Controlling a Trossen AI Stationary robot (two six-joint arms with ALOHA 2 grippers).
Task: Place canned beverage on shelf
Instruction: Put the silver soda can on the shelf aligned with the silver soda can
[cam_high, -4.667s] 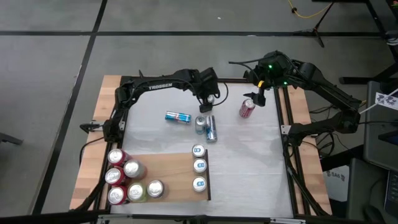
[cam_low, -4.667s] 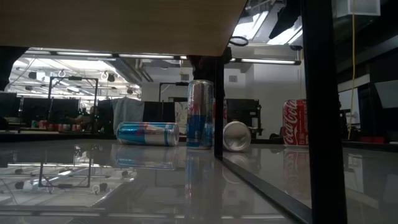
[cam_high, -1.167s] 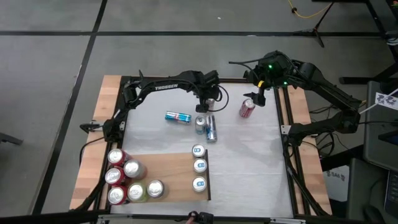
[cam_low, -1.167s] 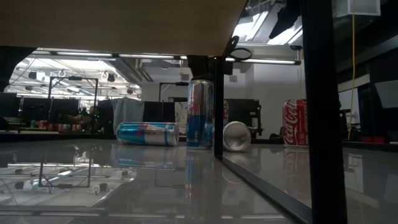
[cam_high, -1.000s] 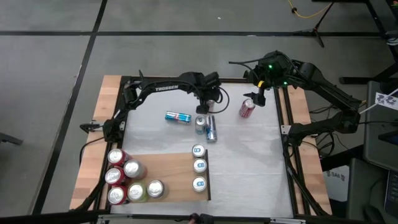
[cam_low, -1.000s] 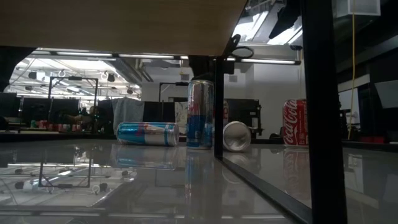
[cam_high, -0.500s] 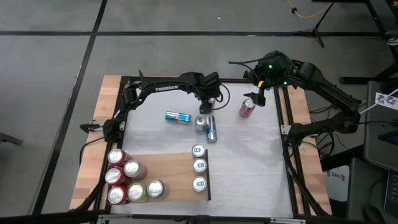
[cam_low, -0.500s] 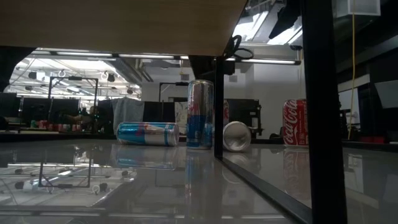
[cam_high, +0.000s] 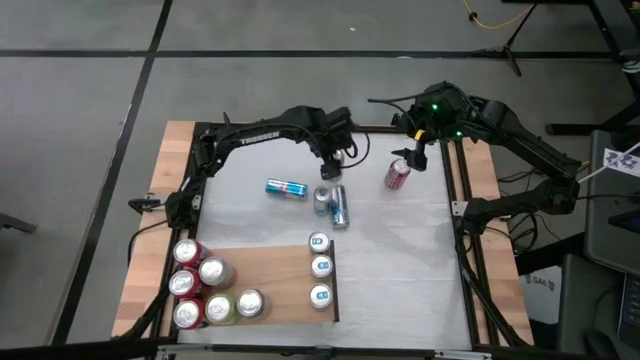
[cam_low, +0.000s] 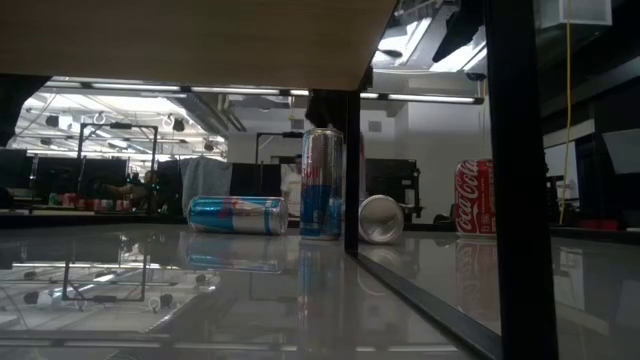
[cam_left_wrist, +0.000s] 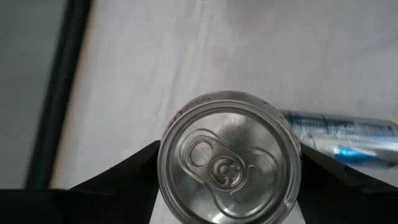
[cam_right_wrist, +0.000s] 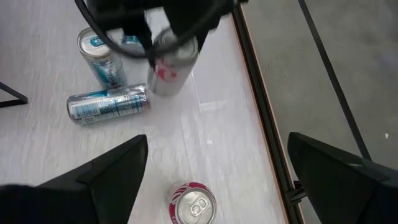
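Silver can (cam_left_wrist: 229, 163), pull-tab top, gripped between left fingers (cam_left_wrist: 118, 175).

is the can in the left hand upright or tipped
Upright. The left wrist view looks straight down on the can's sealed top, with the left hand shut on its sides; the right wrist view shows it lifted.

Two dark, near-black jointed arms; white "TROSSEN" lettering along the left arm (cam_high: 262, 135); green indicator light glowing on the right arm (cam_high: 470, 115); thin black cables looping beside both wrists; matte black, wedge-shaped fingers (cam_right_wrist: 106, 177) on the grippers
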